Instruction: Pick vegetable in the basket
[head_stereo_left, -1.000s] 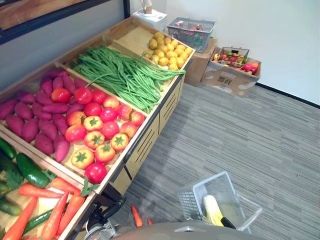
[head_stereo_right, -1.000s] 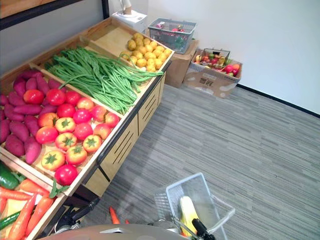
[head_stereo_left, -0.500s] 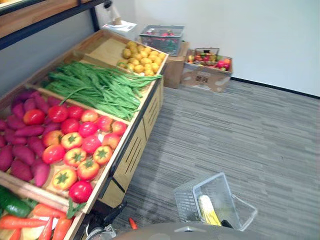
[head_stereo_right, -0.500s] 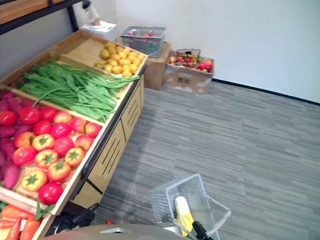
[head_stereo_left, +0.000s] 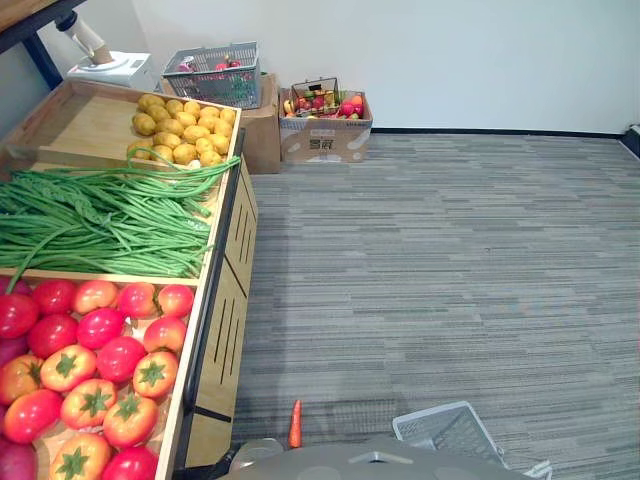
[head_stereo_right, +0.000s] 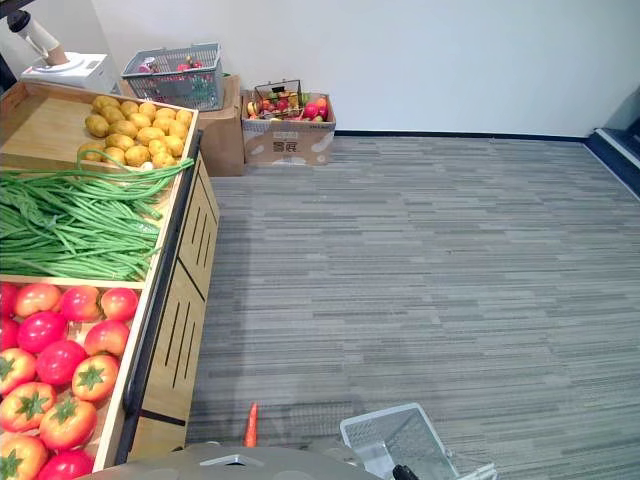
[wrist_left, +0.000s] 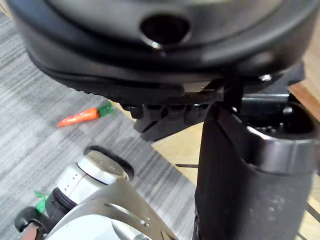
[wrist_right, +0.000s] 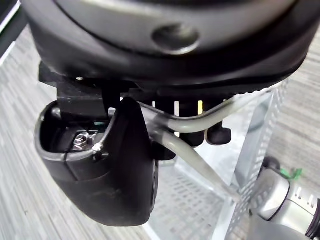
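A pale wire basket (head_stereo_left: 447, 432) hangs low on my right, just above the grey carpet. My right hand (wrist_right: 115, 170) is shut on the basket's handle (wrist_right: 200, 125), fingers curled over the wire. My left hand (wrist_left: 240, 190) hangs beside the stand with relaxed fingers and holds nothing. The wooden produce stand (head_stereo_left: 215, 300) on my left carries red and orange tomatoes (head_stereo_left: 100, 330), long green beans (head_stereo_left: 100, 220) and yellow potatoes (head_stereo_left: 185, 125). One small carrot (head_stereo_left: 295, 424) lies on the floor by the stand's foot; the same carrot (wrist_left: 80, 116) shows past my left hand.
Against the back wall stand a grey basket (head_stereo_left: 212, 75) on a cardboard box and a second box (head_stereo_left: 325, 130) full of mixed produce. A white scale (head_stereo_left: 110, 65) sits behind the stand. Open carpet (head_stereo_left: 450, 260) stretches to the right.
The whole picture has swung right along the stand, so the camera moved; the carrot and cucumber bin has left view, and the sweet potatoes are only partly in view. The basket stays in my right hand.
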